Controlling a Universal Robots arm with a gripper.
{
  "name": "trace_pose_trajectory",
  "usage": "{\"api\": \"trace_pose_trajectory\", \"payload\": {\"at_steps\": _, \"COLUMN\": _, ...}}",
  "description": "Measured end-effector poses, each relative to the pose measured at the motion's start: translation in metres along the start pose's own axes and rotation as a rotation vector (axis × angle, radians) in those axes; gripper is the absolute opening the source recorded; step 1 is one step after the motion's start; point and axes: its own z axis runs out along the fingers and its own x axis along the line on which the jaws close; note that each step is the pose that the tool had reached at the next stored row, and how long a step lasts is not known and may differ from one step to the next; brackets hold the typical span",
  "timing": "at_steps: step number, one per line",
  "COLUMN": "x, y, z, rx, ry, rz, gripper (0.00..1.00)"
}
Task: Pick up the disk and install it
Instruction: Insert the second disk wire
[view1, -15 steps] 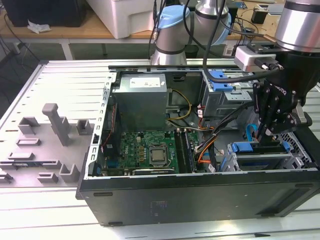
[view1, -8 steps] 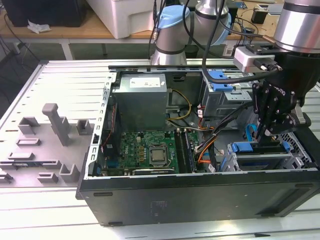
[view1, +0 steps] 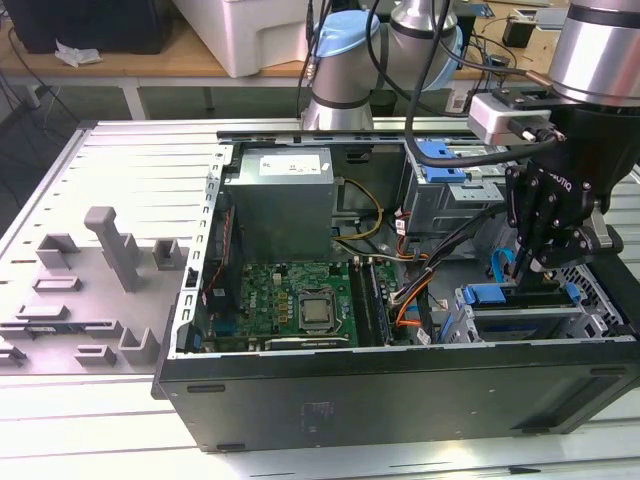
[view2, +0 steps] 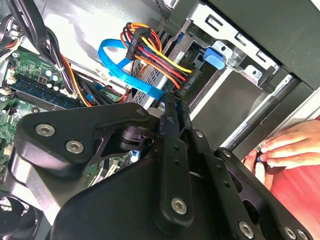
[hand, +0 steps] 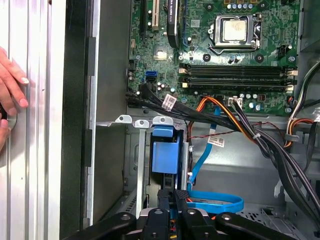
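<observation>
The disk (view1: 497, 295) stands on edge in the silver drive cage (view1: 520, 322) at the front corner of the open computer case, on the exterior view's right. Its blue carrier (hand: 165, 152) shows in the first wrist view, and its label is hidden. My gripper (view1: 528, 268) hangs straight above the cage, its black fingers closed at the disk's top edge. Both wrist views show the fingertips (hand: 168, 196) side by side with only a narrow gap between them. I cannot tell whether they touch the disk.
Orange, yellow and black power wires (view2: 160, 55) and a blue flat cable (hand: 215, 202) run close to the fingers. The motherboard (view1: 290, 300) and grey power supply (view1: 278, 205) fill the case. A person's hand (hand: 12, 85) rests on the table outside the case wall.
</observation>
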Motion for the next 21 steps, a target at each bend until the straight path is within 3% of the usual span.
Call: {"api": "trace_pose_trajectory", "payload": {"at_steps": 21, "x": -0.0005, "y": -0.0003, "z": 0.0029, "rx": 0.0, "ry": 0.0002, "rz": 0.0, "gripper": 0.16}}
